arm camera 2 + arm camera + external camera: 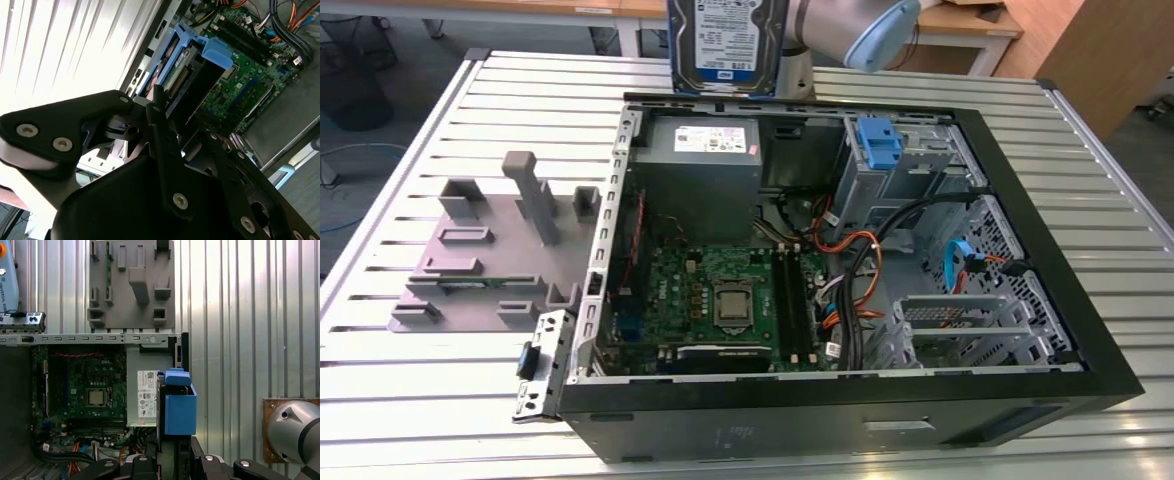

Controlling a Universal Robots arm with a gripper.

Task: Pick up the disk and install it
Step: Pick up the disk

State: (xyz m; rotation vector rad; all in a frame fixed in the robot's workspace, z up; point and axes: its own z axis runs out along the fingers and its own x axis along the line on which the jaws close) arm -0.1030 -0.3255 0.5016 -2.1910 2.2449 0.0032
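The disk (727,40) has a smooth, slightly shiny paper label. Its blue frame (180,412) is smooth plastic. The table (427,400) is ribbed metal that shines bright. The grey holder block (487,265) looks like dull, matt plastic. The computer case (854,425) is matt black outside and bare grey metal inside. The arm (847,25) is smooth and a bit glossy.

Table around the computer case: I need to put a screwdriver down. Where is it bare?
Bare slats lie between the grey holder and the near corner of the table, and beside the case at the exterior view's right. Inside it is crowded with cables. The gripper holds the disk over its far edge.
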